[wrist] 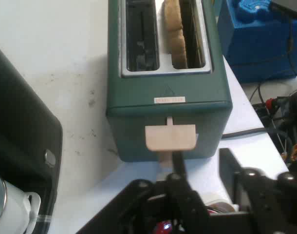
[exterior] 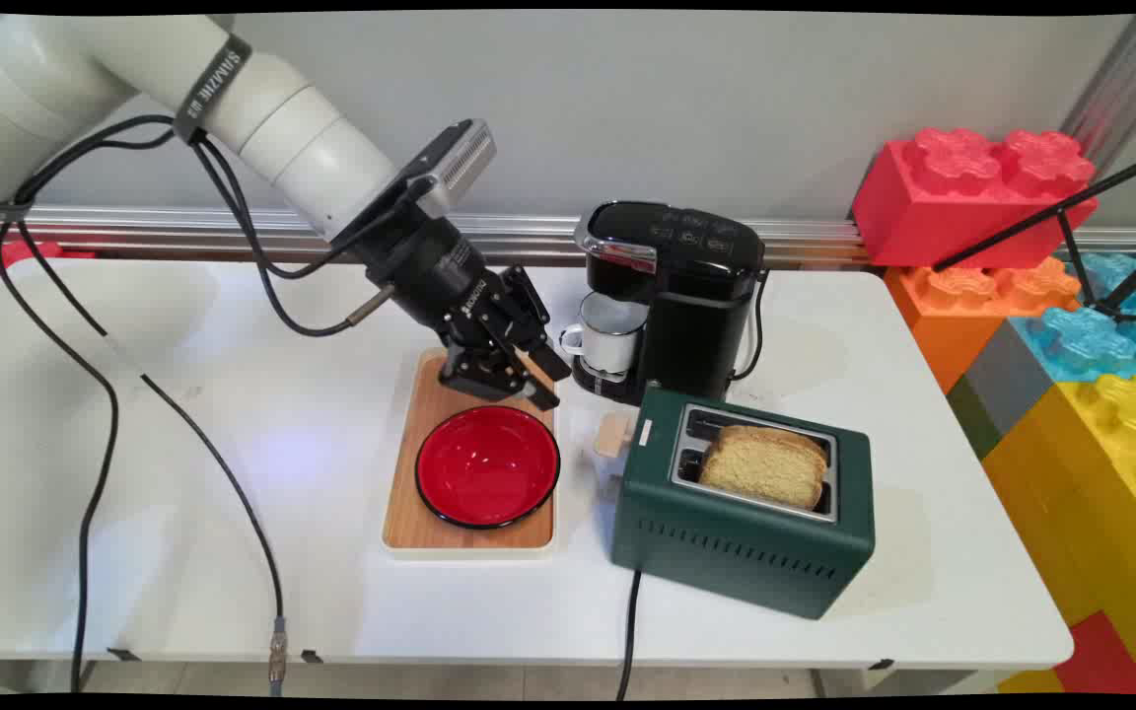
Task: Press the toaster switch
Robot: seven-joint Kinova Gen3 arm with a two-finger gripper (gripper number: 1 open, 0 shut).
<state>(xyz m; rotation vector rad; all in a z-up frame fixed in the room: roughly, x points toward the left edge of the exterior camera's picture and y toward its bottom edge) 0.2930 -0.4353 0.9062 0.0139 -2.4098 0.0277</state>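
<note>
The gripper [exterior: 519, 380] was held over the far end of the wooden tray [exterior: 408, 513], above the red bowl [exterior: 486, 465]; whether the jaws were open could not be told. Bread [exterior: 765, 463] was seen raised in the green toaster [exterior: 741, 503]. The lever [wrist: 170, 137] (half hidden in the main view) was shown plainly by the hand view.

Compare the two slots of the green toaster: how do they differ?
In the toaster, the near slot holds a slice of bread standing above its rim, while the far slot is empty and dark. The near slot's opening is mostly covered; the far slot's is open. Both are long, parallel and share one metal frame.
</note>
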